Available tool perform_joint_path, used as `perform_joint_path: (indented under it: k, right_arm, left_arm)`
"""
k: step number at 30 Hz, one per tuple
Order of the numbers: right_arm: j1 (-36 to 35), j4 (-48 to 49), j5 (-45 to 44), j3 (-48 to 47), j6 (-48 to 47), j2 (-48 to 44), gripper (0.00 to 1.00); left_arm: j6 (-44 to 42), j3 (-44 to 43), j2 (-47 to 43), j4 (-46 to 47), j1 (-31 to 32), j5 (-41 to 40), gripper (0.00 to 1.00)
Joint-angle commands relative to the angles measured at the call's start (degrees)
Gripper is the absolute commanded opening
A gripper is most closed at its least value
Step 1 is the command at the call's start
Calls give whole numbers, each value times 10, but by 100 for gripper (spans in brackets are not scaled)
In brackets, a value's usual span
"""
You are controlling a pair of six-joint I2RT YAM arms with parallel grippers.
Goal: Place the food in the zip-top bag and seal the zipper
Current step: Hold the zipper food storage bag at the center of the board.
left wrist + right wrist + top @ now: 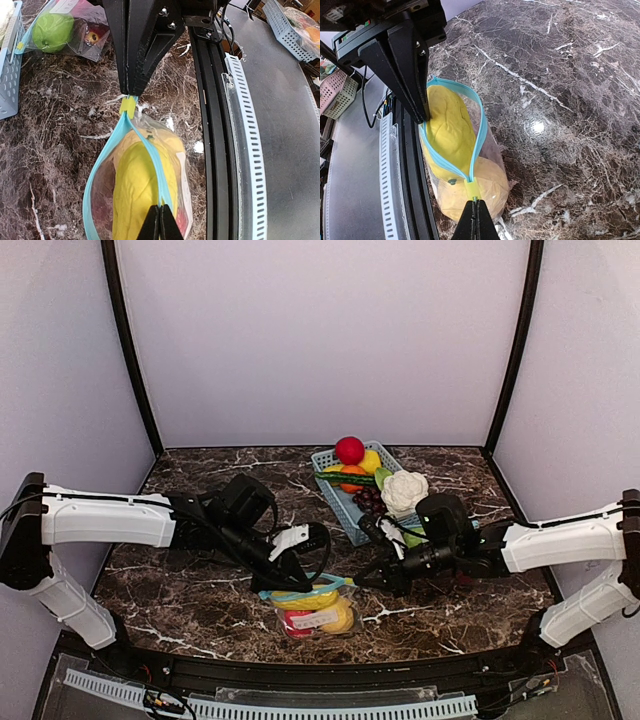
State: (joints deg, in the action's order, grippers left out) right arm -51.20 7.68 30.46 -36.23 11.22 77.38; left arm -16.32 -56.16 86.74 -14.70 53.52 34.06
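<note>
Both sets of jaws are pinched shut on the mouth of the zip-top bag point(318, 612) between them, on a dark marbled bench point(200, 472); pale walls point(320, 340) beyond.

Dark marble tabletop point(180, 585), white-veined, across the middle of the top view. Light-blue lattice basket point(345, 510) standing right of centre, toward the back wall. Plain pale walls point(320, 340) behind and at both sides, black posts point(130, 350) in the corners. White slotted rail point(330, 707) along the bottom edge. Pink lattice basket point(337, 92) at the left edge of the right wrist view, off the table.
</note>
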Motion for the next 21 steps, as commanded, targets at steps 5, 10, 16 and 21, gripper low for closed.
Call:
perform_joint_path:
  k: [5, 10, 16, 21]
  right_arm:
    - [3, 5, 20, -16, -15, -5, 0]
    - [2, -1, 29, -19, -23, -7, 0]
    - [2, -6, 29, -19, -28, -21, 0]
    - [2, -7, 28, -18, -32, -31, 0]
  left_arm:
    - [25, -39, -13, -10, 1, -16, 46]
    - [42, -70, -6, 30, 2, -12, 78]
    - [40, -130, 69, 10, 1, 34, 67]
    - [48, -150, 105, 24, 0, 71, 54]
